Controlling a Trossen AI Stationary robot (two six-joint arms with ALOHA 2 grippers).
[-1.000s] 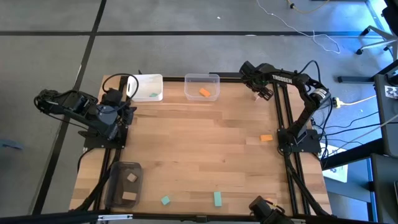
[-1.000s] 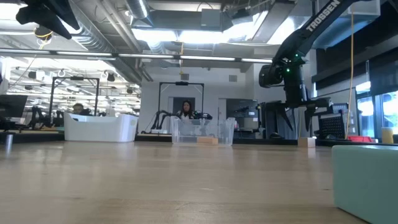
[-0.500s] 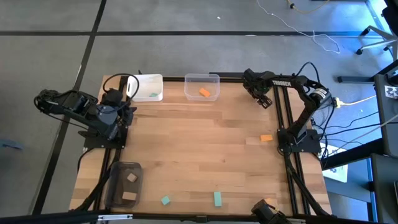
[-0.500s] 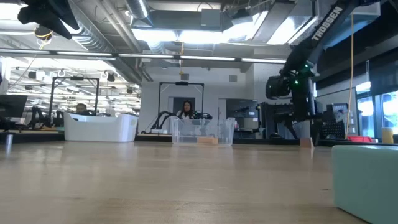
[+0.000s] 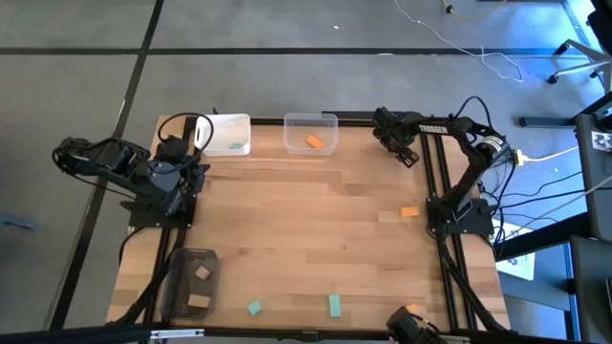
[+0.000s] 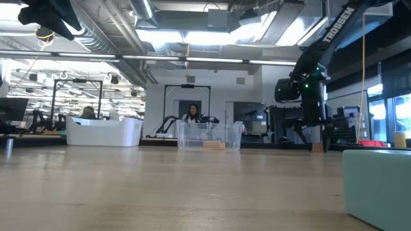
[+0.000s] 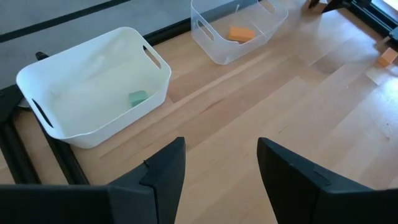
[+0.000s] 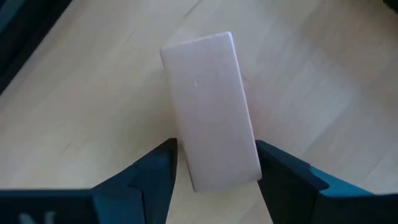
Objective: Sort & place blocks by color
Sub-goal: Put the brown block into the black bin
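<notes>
A tan wooden bar (image 8: 211,112) lies flat on the table near its far right corner. My right gripper (image 5: 405,149) points down over it, open, with one finger on each side of the bar's near end (image 8: 217,177). In the low view its fingertips (image 6: 323,144) reach down to the tabletop. My left gripper (image 7: 221,180) hangs open and holds nothing above the table's left side, by its arm base (image 5: 158,182). An orange block (image 5: 409,212) lies at the right. Two teal blocks (image 5: 254,308) (image 5: 335,305) lie near the front edge. My right gripper comes at the tan bar from above, its fingers level with the bar's two long sides (image 8: 252,168). I cannot tell whether they touch it. The bar lies flat on the table.
A white bin (image 5: 229,134) with a teal block (image 7: 138,98) and a clear bin (image 5: 311,132) with an orange block (image 7: 241,33) stand at the far edge. A dark grey bin (image 5: 191,282) holding two tan blocks sits front left. The table's middle is bare wood.
My right gripper has come down toward the table at the far right corner, until its fingers stand on either side of the tan bar. Most of the drop came early in the second. Its finger gap looks unchanged. The bar has stayed in place.
</notes>
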